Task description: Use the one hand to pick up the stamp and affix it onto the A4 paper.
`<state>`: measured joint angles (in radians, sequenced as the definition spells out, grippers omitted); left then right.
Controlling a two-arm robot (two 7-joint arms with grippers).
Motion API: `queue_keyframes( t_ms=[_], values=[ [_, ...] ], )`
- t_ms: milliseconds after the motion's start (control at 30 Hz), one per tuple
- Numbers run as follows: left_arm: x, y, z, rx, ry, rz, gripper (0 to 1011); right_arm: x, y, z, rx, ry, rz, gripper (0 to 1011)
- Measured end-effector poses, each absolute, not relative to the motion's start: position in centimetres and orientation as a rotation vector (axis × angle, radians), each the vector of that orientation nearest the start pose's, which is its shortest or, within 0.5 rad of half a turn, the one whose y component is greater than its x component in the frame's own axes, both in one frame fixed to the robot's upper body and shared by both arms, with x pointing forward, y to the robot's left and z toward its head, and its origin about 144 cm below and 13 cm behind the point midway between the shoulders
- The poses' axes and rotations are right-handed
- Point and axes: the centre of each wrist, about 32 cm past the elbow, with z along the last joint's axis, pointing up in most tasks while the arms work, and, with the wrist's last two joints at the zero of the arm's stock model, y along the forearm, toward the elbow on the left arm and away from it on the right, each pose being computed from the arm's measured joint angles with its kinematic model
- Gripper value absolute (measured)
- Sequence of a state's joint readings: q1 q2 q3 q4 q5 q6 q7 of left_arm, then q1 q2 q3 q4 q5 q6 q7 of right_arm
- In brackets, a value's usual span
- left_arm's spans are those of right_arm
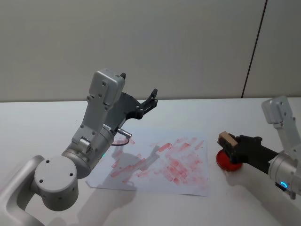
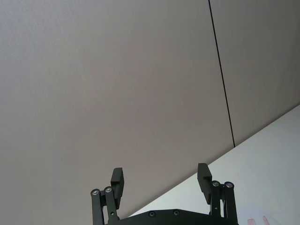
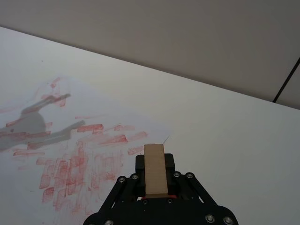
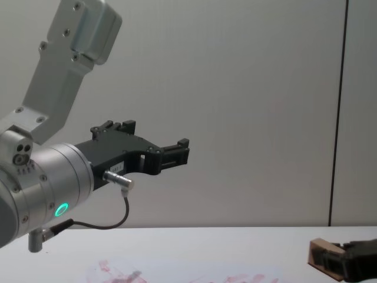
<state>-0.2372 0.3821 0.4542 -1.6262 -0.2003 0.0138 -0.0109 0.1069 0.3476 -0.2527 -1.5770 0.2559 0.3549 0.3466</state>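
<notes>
the white table point(image 1: 37, 117) carries the a4 paper point(image 1: 188, 181), smeared red, lying to the left of the right gripper point(image 1: 229, 141). that gripper is clamped on the stamp point(image 1: 228, 138) above a red ink pad point(image 1: 225, 161). the left gripper point(image 1: 139, 92) hangs raised, jaws apart, empty.

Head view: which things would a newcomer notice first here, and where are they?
The paper, smeared with red ink, lies mid-table. At its right, the right gripper holds the stamp over a red ink pad. The left gripper hangs raised above the paper's left side, fingers open and empty.
</notes>
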Motion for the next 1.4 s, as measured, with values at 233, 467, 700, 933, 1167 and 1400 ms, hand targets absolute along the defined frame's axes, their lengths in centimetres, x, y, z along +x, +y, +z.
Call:
queue_keyframes(
  t_ms=[233, 467, 700, 933, 1167, 1400],
  values=[
    [49.2, 19.8, 120.4, 0.061, -0.268, 1.124, 1001, 48.0, -25.7, 116.3, -0.333, 0.187, -1.006, 219],
    [49.2, 19.8, 120.4, 0.061, -0.268, 1.124, 1001, 48.1, -25.9, 115.9, -0.356, 0.198, -1.012, 219],
    [49.2, 19.8, 120.4, 0.061, -0.268, 1.124, 1001, 48.2, -25.8, 115.5, -0.372, 0.207, -1.008, 219],
    [49.2, 19.8, 120.4, 0.061, -0.268, 1.124, 1001, 48.4, -25.8, 115.3, -0.381, 0.212, -1.005, 373],
    [49.2, 19.8, 120.4, 0.061, -0.268, 1.124, 1001, 48.4, -25.8, 115.2, -0.386, 0.215, -1.004, 580],
    [49.2, 19.8, 120.4, 0.061, -0.268, 1.124, 1001, 48.4, -25.8, 115.2, -0.388, 0.216, -1.003, 812]
  ],
)
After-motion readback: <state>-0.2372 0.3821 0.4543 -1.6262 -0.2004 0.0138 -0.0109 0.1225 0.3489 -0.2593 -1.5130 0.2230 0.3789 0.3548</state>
